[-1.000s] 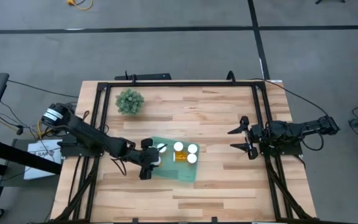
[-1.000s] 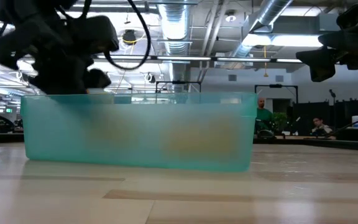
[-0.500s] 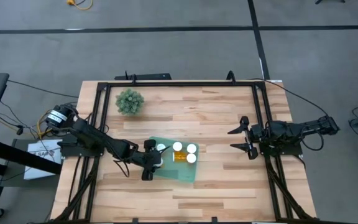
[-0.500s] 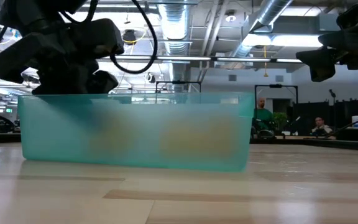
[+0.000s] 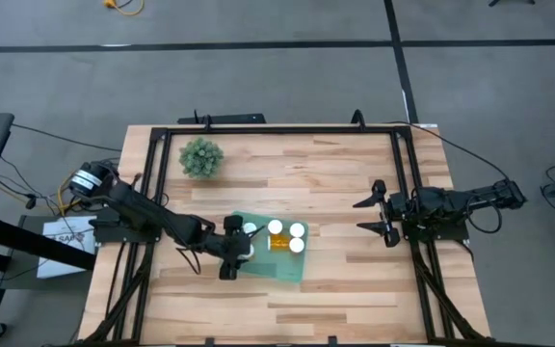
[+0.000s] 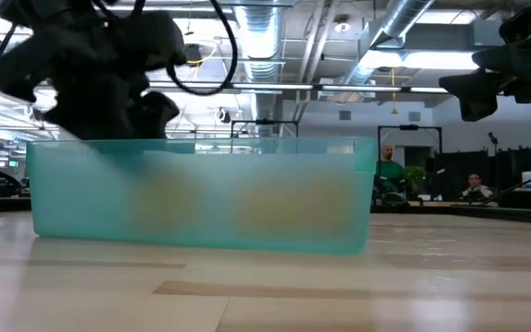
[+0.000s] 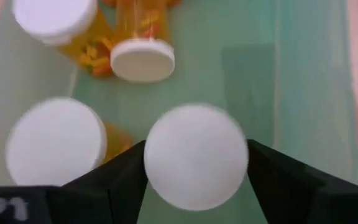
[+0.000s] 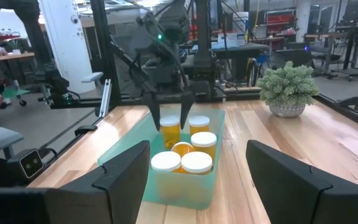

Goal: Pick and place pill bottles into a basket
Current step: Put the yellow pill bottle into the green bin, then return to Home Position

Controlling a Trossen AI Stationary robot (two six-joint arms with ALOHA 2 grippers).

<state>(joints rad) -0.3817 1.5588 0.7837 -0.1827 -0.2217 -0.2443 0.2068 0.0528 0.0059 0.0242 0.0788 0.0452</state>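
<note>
Presently, the wooden table [image 5: 345, 183] carries a small potted plant [image 5: 200, 157] near its far left corner, well apart from the basket [image 5: 282, 271], which sits left of centre. A black frame [image 5: 277, 130] borders the table. The left gripper [image 5: 236, 246] hangs over the basket's left end, fingers opened around an upright pill bottle [image 7: 196, 155], white cap up, long axis vertical. Around it stand five further bottles; one [image 7: 143, 43] among them lies tilted, cap toward the left wrist camera. The basket's long axis runs roughly across the table, slightly skewed. The right gripper [image 5: 379, 214] waits at the table's right edge, fingers spread and holding nothing.
</note>
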